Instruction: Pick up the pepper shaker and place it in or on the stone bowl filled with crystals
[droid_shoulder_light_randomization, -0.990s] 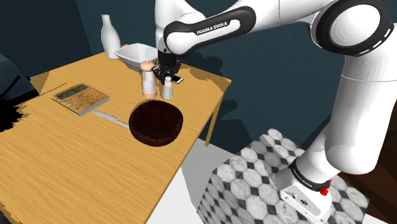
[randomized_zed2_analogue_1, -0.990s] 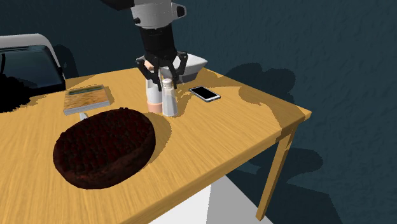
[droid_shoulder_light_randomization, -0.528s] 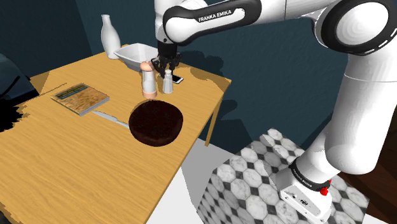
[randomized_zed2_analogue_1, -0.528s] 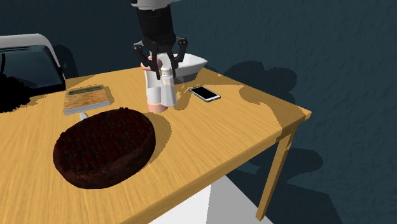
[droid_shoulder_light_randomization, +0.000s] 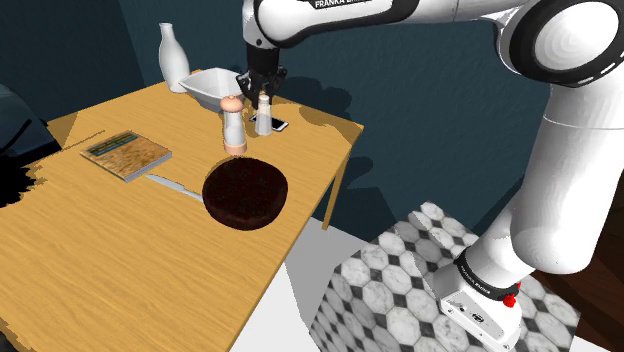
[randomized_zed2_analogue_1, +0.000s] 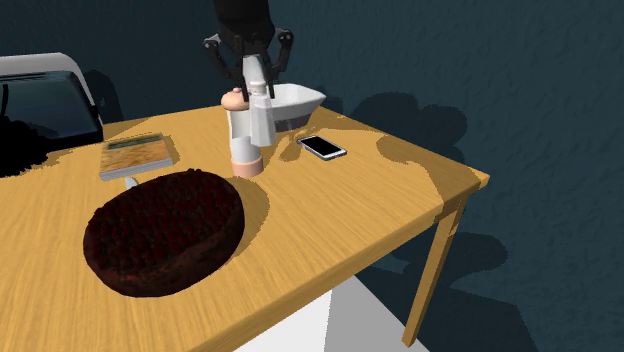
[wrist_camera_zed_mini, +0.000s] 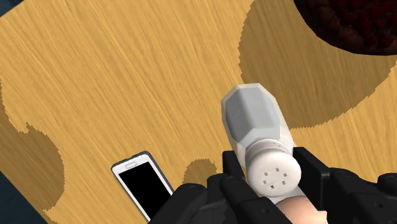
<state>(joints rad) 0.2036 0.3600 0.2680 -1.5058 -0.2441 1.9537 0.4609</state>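
pepper shaker (wrist_camera_zed_mini: 257, 127) clamped by its cap in the gripper (wrist_camera_zed_mini: 272, 168), axis upright, base apparently clear of the table (droid_shoulder_light_randomization: 120, 240). stone bowl (droid_shoulder_light_randomization: 245, 193) lies below and sideways from the gripper, opposite the phone (wrist_camera_zed_mini: 143, 188); mill (droid_shoulder_light_randomization: 233, 125) just beside the shaker, probably near that path.

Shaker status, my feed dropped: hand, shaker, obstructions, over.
Hand shut on shaker. Shaker upright, off the table. Dark bowl uncovered; tall mill close beside shaker.

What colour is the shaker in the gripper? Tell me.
Light grey pepper shaker, white holed cap; clearest in wrist view.
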